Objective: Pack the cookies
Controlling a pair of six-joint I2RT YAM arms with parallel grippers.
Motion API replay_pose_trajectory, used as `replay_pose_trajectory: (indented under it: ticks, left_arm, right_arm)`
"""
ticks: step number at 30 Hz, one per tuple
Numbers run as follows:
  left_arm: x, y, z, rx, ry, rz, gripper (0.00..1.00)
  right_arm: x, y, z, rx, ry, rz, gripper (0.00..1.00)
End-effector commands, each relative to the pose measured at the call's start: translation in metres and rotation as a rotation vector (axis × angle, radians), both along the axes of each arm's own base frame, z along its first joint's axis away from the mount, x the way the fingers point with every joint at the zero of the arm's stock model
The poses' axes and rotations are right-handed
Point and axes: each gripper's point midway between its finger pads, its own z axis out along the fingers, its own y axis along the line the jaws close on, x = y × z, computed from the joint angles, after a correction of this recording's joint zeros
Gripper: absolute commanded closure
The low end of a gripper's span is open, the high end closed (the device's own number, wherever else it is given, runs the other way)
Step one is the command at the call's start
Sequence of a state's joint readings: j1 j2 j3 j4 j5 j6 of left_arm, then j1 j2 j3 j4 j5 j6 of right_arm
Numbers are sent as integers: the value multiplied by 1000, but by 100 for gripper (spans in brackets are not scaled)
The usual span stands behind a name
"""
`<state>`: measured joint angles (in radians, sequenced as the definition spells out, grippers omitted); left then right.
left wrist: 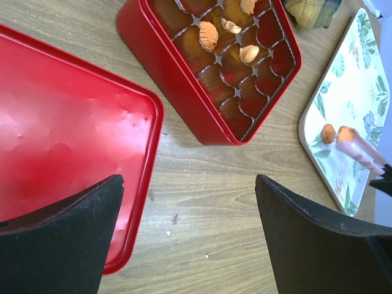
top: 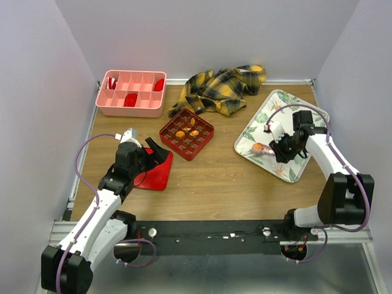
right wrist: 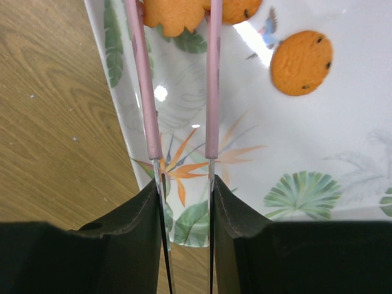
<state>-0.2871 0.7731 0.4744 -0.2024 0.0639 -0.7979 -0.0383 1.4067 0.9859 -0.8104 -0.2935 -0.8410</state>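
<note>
Several round orange cookies [left wrist: 208, 35] lie in cells of the red gridded box [top: 187, 133] at mid-table. More cookies [right wrist: 302, 63] rest on the leaf-patterned tray [top: 288, 107] to the right. My right gripper [right wrist: 187, 190] is shut on pink-tipped tongs [right wrist: 142, 92], whose two arms straddle a scalloped cookie [right wrist: 174, 15] at the tray's near-left part. In the left wrist view the tongs [left wrist: 361, 153] reach toward two cookies [left wrist: 329, 133]. My left gripper [left wrist: 190, 233] hangs open over bare wood between the red lid [left wrist: 61, 135] and the box [left wrist: 184, 73], holding nothing.
A pink divided organizer [top: 131, 93] with dark-red pieces stands at the back left. A yellow-and-black plaid cloth [top: 223, 86] lies crumpled at the back centre. The red lid [top: 156, 174] lies flat by the left gripper [top: 153, 156]. Walls close in three sides.
</note>
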Motion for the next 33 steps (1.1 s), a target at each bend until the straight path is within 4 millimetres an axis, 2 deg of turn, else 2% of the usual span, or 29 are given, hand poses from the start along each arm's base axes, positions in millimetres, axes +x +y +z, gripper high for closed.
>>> replay_pose_trajectory:
  ticks: [1, 2, 8, 9, 11, 15, 16, 17, 21, 22, 23, 24, 27, 33]
  left_arm:
    - [5, -2, 6, -8, -22, -9, 1]
    - [5, -2, 6, -9, -23, -9, 1]
    - [6, -2, 7, -4, -20, -13, 1]
    - [6, -2, 7, -4, -20, -13, 1]
    - [6, -2, 7, -5, -19, -11, 1]
    - [5, -1, 8, -6, -19, -6, 1]
    - [5, -1, 8, -5, -19, -4, 1]
    - [4, 0, 8, -6, -19, -3, 1]
    - [3, 1, 10, -6, -24, 3, 1]
    - [4, 1, 10, -5, -25, 6, 1]
    - [3, 2, 10, -3, -23, 7, 1]
    - [3, 2, 10, -2, -25, 8, 1]
    - [2, 3, 11, 2, -26, 11, 1]
    - [4, 4, 10, 4, -28, 17, 1]
  right_arm:
    - [14, 16, 29, 36, -67, 26, 76]
    - [19, 17, 35, 40, -83, 28, 76]
    - [35, 66, 49, 81, -105, 136, 76]
    - [42, 80, 57, 91, -125, 172, 76]
    - [50, 98, 57, 105, -122, 198, 77]
    - [64, 150, 66, 133, -137, 294, 76]
    - [74, 161, 78, 145, -170, 302, 76]
    - [78, 170, 70, 146, -145, 310, 76]
    - [94, 207, 76, 161, -162, 356, 76]
    - [96, 212, 73, 160, -157, 360, 76]
    - [103, 218, 81, 164, -179, 365, 76]
    - [106, 223, 72, 152, -163, 368, 76]
    - [117, 230, 71, 145, -174, 369, 75]
    - [128, 234, 63, 121, -174, 366, 74]
